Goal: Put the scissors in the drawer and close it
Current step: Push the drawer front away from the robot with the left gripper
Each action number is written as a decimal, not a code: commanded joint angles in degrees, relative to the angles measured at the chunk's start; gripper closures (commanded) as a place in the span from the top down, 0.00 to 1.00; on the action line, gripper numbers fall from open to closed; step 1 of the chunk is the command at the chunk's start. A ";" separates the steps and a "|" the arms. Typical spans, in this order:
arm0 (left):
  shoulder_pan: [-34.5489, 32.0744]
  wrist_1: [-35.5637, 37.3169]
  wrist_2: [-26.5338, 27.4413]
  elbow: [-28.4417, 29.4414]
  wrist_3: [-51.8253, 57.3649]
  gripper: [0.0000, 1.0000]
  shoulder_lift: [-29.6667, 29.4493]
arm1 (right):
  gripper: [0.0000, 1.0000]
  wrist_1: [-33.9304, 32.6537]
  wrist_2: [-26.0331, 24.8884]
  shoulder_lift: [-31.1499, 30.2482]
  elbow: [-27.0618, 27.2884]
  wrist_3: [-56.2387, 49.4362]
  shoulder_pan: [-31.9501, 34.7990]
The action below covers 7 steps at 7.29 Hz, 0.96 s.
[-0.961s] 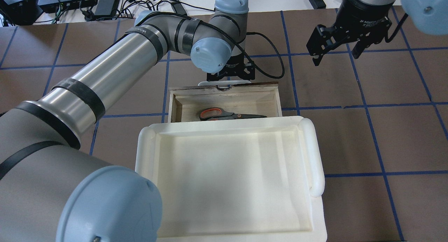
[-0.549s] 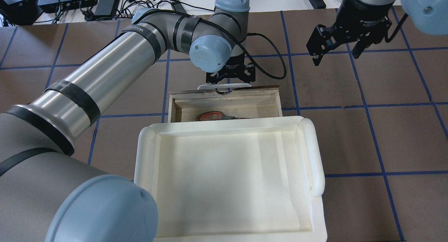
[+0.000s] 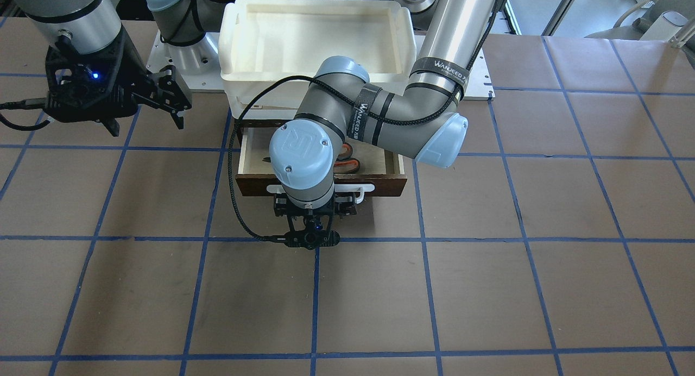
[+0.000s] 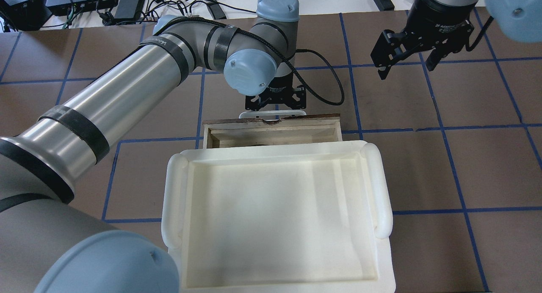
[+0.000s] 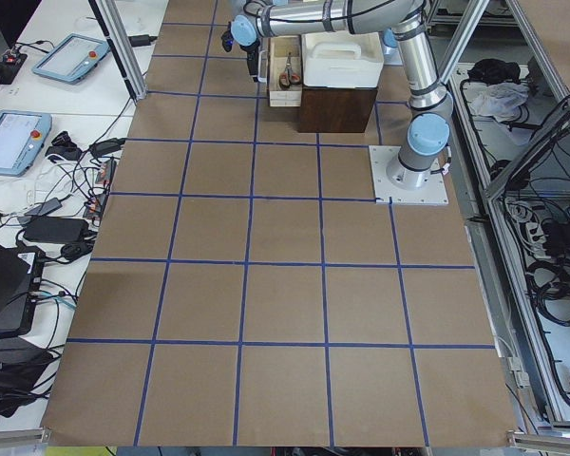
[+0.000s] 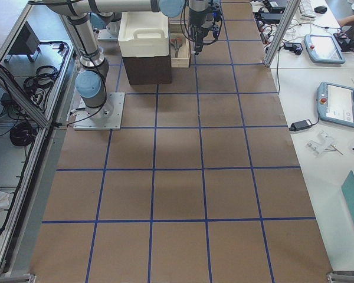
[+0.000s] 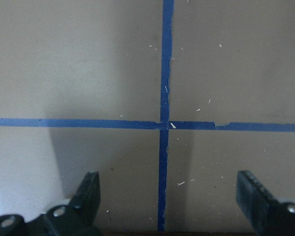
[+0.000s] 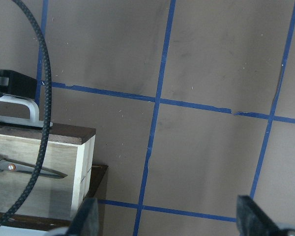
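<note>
Scissors (image 8: 10, 167) in half-open drawer (image 3: 391, 185), brown tbl (image 3: 488, 256) w/ blue grid.

Drawer (image 4: 271, 133) inside is pale raw plywood, matt, with grain showing. Front panel (image 3: 391, 185) is dark brown wood. Bar handle (image 4: 296, 113) is smooth white plastic. Scissors (image 8: 17, 168) have dark metal blades. Tray (image 4: 381, 187) is off-white matt plastic. Table (image 4: 423, 166) has a matt brown paper-like cover with blue tape lines. Left arm (image 4: 114, 98) is a shiny brushed-metal tube with blue-grey plastic caps. Cable (image 8: 47, 118) is black and braided.

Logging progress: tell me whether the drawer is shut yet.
Partly open: the drawer sticks out from under the white tray, its pale floor exposed with the scissors lying inside.
</note>
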 commanded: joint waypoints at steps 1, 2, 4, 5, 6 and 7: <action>-0.24 -0.22 -0.35 -3.00 -0.07 1.00 2.07 | 1.00 -0.01 0.00 0.00 0.00 -0.02 0.00; -0.24 -2.49 -0.44 -3.97 -0.07 1.00 3.39 | 1.00 -0.01 0.00 0.00 0.00 0.06 0.00; -0.33 -5.14 -2.62 -4.59 -0.16 1.00 4.89 | 1.00 -0.10 0.09 0.00 0.00 -0.02 0.00; -0.33 -7.84 -2.81 -4.59 -0.59 1.00 5.33 | 1.00 -0.10 0.09 0.00 0.00 -0.02 0.00; -0.33 -9.00 -2.90 -4.59 -0.60 1.00 5.24 | 1.00 -0.10 0.09 0.00 0.00 -0.02 0.00; -0.50 -10.23 -3.33 -4.68 -0.60 1.00 5.16 | 1.00 -0.01 0.09 0.00 0.00 -0.02 0.00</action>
